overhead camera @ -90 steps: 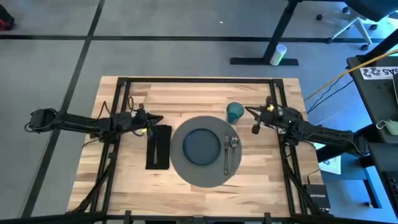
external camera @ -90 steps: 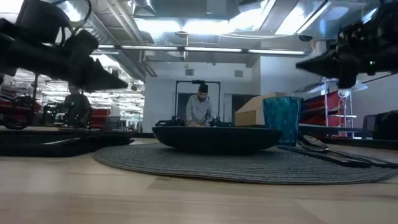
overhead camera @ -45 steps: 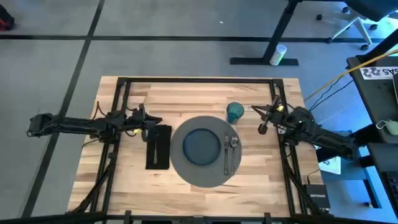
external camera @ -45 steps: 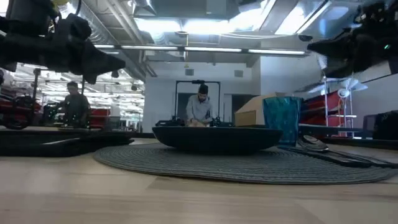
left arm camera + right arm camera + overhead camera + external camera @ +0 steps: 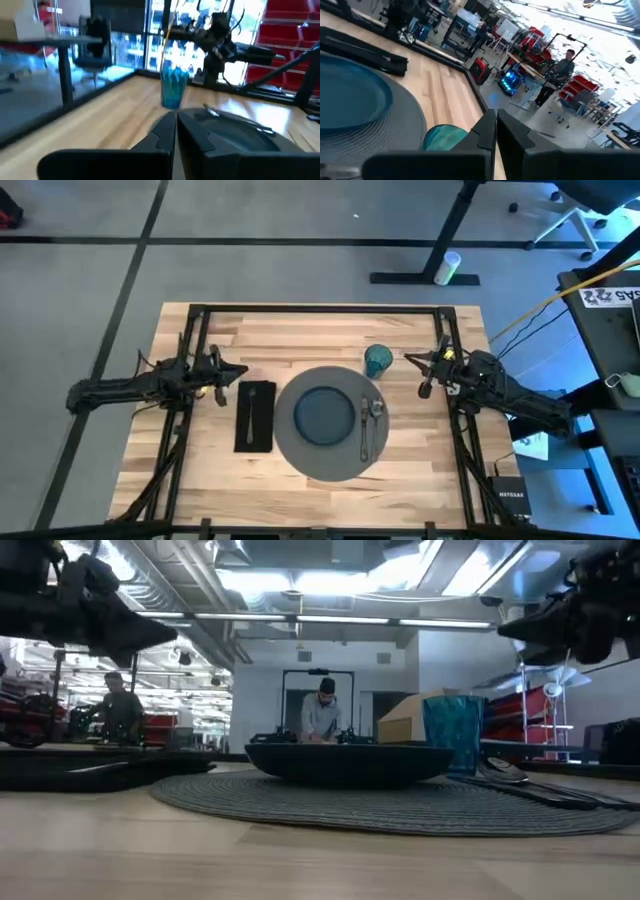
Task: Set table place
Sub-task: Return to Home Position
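Note:
A round grey mat (image 5: 290,448) lies mid-table with a dark plate (image 5: 325,415) on it. Right of the plate, a metal knife (image 5: 364,435) and spoon (image 5: 376,412) lie on the mat. A teal cup (image 5: 377,360) stands upright at the mat's far right rim. A black napkin (image 5: 255,416) lies flat on the wood left of the mat. My left gripper (image 5: 243,372) hovers shut just beyond the napkin's far left corner. My right gripper (image 5: 407,358) hovers shut right of the cup, apart from it.
Black frame rails (image 5: 190,340) run along the table's (image 5: 300,335) left, right and far sides, under both arms. Bare wood lies beyond the mat and along the near edge. People (image 5: 320,715) stand in the room behind the table.
My left gripper has drawn back toward the table's left edge, away from the napkin, and risen. My right gripper has pulled back toward the right edge, away from the cup. The place setting has not moved.

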{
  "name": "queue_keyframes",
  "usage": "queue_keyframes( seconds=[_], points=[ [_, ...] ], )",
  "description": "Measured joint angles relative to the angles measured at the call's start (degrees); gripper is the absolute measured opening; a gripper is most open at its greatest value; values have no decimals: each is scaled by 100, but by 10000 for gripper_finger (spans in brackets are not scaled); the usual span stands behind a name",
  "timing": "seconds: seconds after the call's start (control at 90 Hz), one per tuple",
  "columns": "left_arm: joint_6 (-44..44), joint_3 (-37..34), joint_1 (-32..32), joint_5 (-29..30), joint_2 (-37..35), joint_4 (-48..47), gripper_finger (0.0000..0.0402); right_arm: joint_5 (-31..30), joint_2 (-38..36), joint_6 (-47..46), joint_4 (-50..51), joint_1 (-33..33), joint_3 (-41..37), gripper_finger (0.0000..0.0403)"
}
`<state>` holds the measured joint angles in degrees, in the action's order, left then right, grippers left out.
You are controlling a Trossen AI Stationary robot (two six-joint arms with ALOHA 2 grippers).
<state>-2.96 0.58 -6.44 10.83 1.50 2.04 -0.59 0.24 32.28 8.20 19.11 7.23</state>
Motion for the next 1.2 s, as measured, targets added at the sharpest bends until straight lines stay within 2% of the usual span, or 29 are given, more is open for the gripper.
queue_keyframes(
  seconds=[0.2,0.478,0.744,1.2],
  points=[
    [85,0,0,9,88,-6,0,-119,11,-35,-906,0,-678,1],
    [-87,0,3,6,359,7,0,20,0,37,-886,-2,-677,1],
    [69,11,92,47,-148,139,0,47,-3,60,-1157,-2,-678,1],
    [-240,68,491,30,-126,-158,0,33,0,-15,-908,2,-680,1]
  ],
)
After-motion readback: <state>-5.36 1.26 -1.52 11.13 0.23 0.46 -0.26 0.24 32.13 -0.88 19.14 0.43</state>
